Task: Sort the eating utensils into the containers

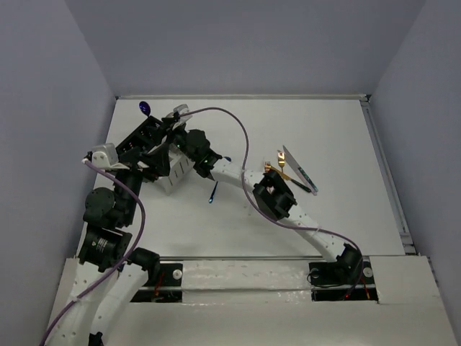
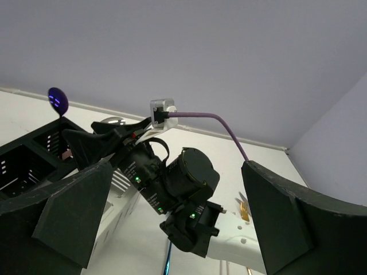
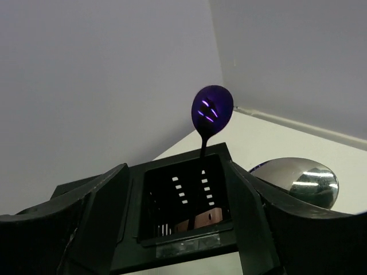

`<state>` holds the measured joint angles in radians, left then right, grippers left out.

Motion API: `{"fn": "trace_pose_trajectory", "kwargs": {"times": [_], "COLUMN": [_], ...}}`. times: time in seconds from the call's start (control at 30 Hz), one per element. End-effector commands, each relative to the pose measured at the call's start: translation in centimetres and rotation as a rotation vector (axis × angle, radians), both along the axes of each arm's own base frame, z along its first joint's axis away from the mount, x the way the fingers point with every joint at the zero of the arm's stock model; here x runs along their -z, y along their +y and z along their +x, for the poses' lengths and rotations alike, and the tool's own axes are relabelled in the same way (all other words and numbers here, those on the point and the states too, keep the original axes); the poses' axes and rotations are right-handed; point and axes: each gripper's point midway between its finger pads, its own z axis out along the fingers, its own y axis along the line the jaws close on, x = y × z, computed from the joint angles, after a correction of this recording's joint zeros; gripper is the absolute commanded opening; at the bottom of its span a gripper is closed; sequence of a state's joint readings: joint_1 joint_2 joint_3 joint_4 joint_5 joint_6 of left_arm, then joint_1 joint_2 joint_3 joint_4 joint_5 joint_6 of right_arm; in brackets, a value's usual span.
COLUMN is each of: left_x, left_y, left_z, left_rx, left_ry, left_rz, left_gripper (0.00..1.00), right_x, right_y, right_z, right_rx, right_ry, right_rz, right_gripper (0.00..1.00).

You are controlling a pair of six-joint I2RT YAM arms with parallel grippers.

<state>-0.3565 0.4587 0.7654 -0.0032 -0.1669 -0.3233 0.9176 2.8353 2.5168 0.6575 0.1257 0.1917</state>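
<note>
Though seemingly empty, right pincer wide at black caddy.

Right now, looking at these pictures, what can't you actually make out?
- White container: top view, mostly covered by the arms.
- Silver spoon: right wrist view, handle hidden behind the right gripper.
- Purple spoon: same view, handle end lost inside the dark black container.
- Loose utensils: top view, too small to tell apart.

Glossy purple spoon, mirror-polished silver spoon, matt black caddy
</note>
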Motion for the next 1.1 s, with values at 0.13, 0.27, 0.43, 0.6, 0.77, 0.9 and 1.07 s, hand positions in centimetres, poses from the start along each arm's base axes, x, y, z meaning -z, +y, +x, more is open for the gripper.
{"fn": "trace_pose_trajectory", "kwargs": {"times": [0.13, 0.27, 0.43, 0.6, 0.77, 0.9, 1.07], "left_x": [-2.4, -2.2, -1.6, -1.2, 4.0, 9.2, 14.9], "left_y": [1.1, 0.9, -0.8, -3.1, -9.6, -13.2, -15.0], "left_z": [-0.5, 0.0, 0.7, 1.9, 3.7, 5.0, 8.3], "left_rx": [-0.041, -0.042, 0.035, 0.133, 0.433, 0.449, 0.283], "left_ry": [-0.075, -0.064, -0.015, 0.057, 0.232, 0.374, 0.501], "left_rz": [-0.028, -0.026, -0.031, -0.054, -0.071, -0.058, 0.087], "left_gripper": [0.99, 0.98, 0.92, 0.85, 0.76, 0.73, 0.7], "right_x": [-13.0, -16.0, -17.2, -12.9, -7.5, -4.3, -2.3], "right_y": [-1.6, -3.5, -8.9, -20.4, -31.4, -37.3, -43.0], "right_z": [-3.7, -5.7, -6.1, -5.9, -10.7, -14.2, -19.1], "right_rx": [-0.088, -0.115, -0.052, 0.142, 0.284, 0.397, 0.449], "right_ry": [-0.118, -0.117, -0.046, 0.19, 0.46, 0.557, 0.581], "right_rz": [0.085, 0.093, 0.064, 0.027, -0.063, -0.147, -0.18], "right_gripper": [0.84, 0.91, 0.89, 0.76, 0.65, 0.64, 0.65]}}
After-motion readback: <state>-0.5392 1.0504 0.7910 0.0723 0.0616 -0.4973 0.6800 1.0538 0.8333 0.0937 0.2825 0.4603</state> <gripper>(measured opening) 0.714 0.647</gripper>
